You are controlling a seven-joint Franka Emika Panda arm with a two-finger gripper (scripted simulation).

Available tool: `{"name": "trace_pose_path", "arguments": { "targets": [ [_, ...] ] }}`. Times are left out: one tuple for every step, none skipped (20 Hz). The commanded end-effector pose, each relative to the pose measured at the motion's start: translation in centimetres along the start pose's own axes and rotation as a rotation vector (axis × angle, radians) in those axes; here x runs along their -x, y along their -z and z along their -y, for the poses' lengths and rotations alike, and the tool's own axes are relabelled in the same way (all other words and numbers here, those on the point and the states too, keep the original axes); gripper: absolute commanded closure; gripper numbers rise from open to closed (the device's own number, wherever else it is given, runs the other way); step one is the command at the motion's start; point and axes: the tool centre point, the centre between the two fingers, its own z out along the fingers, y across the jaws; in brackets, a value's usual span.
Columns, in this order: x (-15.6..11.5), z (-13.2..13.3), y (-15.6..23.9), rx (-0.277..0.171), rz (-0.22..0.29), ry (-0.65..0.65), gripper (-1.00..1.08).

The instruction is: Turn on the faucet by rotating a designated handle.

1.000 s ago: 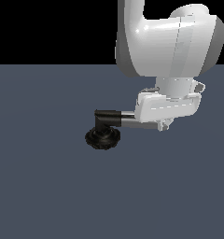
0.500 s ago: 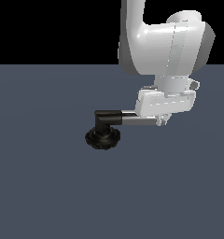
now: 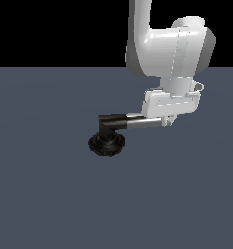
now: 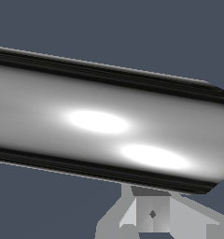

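Faucet (image 3: 108, 138), a small fixture with a black round ribbed base and a short black elbow, stands on the flat grey-blue floor (image 3: 45, 194) left of centre in the exterior view. Its straight shiny chrome cylindrical handle (image 3: 143, 122) juts from the elbow toward the exterior view's right, roughly level, its far end at the white robot gripper (image 3: 166, 121). The wrist view shows the handle (image 4: 109, 126) filling the frame, one grey finger (image 4: 151, 214) beyond it. Whether the gripper clamps the bar or merely presses beside it cannot be told
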Motion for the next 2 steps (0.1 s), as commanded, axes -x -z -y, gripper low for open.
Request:
{"name": "trace_pose_path", "arguments": {
  "targets": [
    [-0.75, -0.81, -0.02, 0.005, -0.004, -0.001, 1.08],
    [-0.75, -0.81, -0.02, 0.005, -0.004, -0.001, 1.08]
  ]
}}
